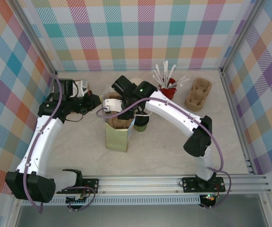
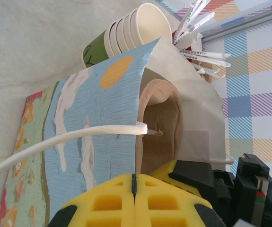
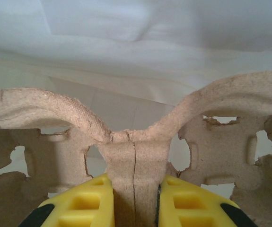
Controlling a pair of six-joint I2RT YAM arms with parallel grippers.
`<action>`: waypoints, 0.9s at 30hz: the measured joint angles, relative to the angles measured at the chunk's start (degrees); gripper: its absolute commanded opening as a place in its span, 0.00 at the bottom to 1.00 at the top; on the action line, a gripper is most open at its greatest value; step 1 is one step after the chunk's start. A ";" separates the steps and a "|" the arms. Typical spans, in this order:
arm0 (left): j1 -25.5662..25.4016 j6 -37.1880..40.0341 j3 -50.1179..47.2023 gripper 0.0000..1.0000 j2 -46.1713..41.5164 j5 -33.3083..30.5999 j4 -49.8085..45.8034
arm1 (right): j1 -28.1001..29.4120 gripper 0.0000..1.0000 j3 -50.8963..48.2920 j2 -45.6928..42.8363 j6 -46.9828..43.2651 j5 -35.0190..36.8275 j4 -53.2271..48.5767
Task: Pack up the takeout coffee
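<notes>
pulp carrier inside gift bag, right gripper clamped on its ridge, left gripper closed

**Setting:** robot test cell in a lab, dressed as a takeaway café counter.

**Evidence:**
- Left arm and right arm, both white, bolted to an aluminium rail at the near edge of a pale marbled surface.
- Plaid-print backdrop walls on three sides.

**Props:**
- gift bag
- stacked green paper cups
- wrapped stirrers in a red holder
- pulp cup carriers
</notes>
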 measured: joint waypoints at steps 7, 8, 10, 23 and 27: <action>0.00 0.61 -0.74 0.03 -1.86 0.13 -0.63 | -0.70 0.21 4.68 2.80 2.84 0.72 -3.61; 0.00 0.61 -0.83 0.03 -2.12 0.15 -0.66 | -0.74 0.21 5.14 3.13 2.97 0.87 -4.07; 0.00 0.61 -0.94 0.03 -2.62 0.17 -0.87 | -0.94 0.22 5.99 3.87 3.23 1.33 -5.09; -0.02 0.61 -2.23 0.03 -2.86 1.05 -0.81 | -0.96 0.39 10.10 7.58 3.21 0.76 -7.48; -0.02 0.61 -2.51 0.03 -2.86 1.03 -0.81 | -1.07 0.48 10.19 7.58 2.78 0.07 -7.41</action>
